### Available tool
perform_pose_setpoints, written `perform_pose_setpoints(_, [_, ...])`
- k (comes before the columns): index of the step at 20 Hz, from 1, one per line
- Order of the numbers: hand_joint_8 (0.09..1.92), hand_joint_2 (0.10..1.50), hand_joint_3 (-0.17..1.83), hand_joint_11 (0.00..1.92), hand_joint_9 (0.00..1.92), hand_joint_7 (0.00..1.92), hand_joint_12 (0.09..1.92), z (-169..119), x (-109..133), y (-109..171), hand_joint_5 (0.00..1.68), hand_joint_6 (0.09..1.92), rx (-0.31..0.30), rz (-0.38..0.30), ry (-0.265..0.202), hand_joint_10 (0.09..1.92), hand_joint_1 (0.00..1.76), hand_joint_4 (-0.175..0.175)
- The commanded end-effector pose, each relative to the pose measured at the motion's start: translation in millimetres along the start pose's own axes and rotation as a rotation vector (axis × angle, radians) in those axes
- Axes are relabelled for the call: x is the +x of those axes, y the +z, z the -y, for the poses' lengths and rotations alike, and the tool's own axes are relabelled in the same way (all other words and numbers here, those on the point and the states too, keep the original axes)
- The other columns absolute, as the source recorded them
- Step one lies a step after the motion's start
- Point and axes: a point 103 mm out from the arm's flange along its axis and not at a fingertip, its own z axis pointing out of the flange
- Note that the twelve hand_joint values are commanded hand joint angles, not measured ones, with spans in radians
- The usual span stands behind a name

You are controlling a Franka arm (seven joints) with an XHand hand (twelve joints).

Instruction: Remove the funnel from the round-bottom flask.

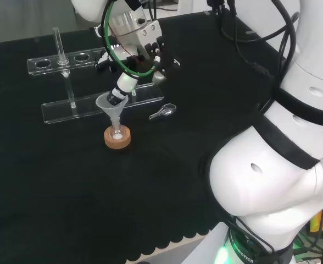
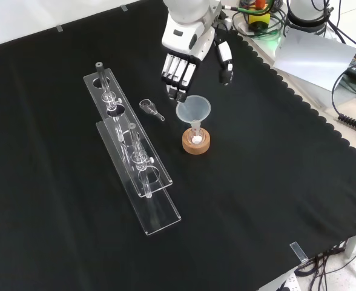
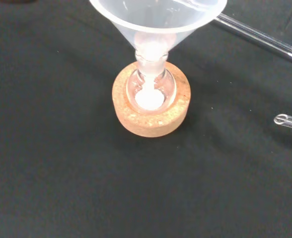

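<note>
Front view: the hand (image 2: 179, 71) hangs above the funnel's (image 2: 194, 110) rim, the funnel seated in the round-bottom flask (image 2: 196, 138).

From the left of the front view, a clear tube rack (image 2: 131, 153) lies along the black cloth (image 2: 57, 200) with glass tubes standing in it, then a small clear scoop-like piece (image 2: 151, 108), then the flask on its cork ring (image 2: 196, 145). The hand's fingers point down, straight and side by side, their tips at the funnel's far rim with the thumb held apart; whether they touch it is unclear. In the wrist view the funnel's stem sits in the flask's neck, with something white at the flask's bottom.
</note>
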Motion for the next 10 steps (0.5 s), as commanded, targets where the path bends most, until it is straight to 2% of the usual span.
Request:
perform_pose_setpoints(1, [0.36, 0.68, 0.39, 0.36, 0.14, 0.00, 1.49, -20, 7, 14, 0.04, 0.09, 0.114, 0.041, -0.027, 0.91, 0.52, -0.032])
perform_pose_setpoints(6, [0.15, 0.68, 0.37, 0.37, 0.06, 0.00, 1.48, -29, 10, 20, 0.00, 0.09, 0.146, 0.067, -0.027, 0.93, 0.52, -0.011])
perform_pose_setpoints(10, [0.13, 0.68, 0.37, 0.36, 0.04, 0.00, 1.49, -34, 9, 22, 0.00, 0.09, 0.159, 0.080, -0.025, 0.94, 0.52, -0.007])
